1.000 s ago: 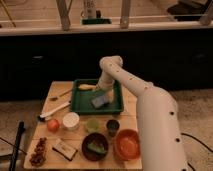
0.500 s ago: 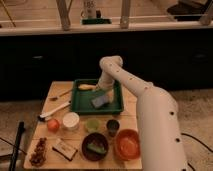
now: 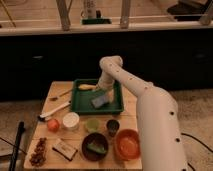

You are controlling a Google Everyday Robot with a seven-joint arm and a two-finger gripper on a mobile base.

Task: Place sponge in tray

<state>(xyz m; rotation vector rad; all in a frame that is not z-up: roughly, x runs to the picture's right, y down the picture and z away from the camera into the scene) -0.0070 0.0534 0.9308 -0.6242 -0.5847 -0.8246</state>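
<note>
Nothing has shifted: the pincer [image 3: 103, 90] still hangs just above the sponge [image 3: 100, 101] in the tray [image 3: 82, 101]; its state cannot be told.

gripper [image 3: 103, 93] low over tray [image 3: 79, 106], sponge [image 3: 100, 101] inside tray just below it

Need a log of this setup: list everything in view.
table: 1, wooden, centre
tray: 1, dark green, table's far side
sponge: 1, blue-grey, in tray
yellow item: 1, yellow, tray's far edge
brush: 1, white-handled, picture-left of tray
fruit: 1, orange-red, below brush
white cup: 1, white, beside fruit
green cup: 1, green, mid row
dark cup: 1, dark, mid row
dark bowl: 1, dark, front
orange bowl: 1, orange, front
block: 1, pale-brown, front
snacks: 1 cluster, brown, front corner
arm: 1, white, from picture-right
gripper: 1, pale, over sponge in tray
</note>
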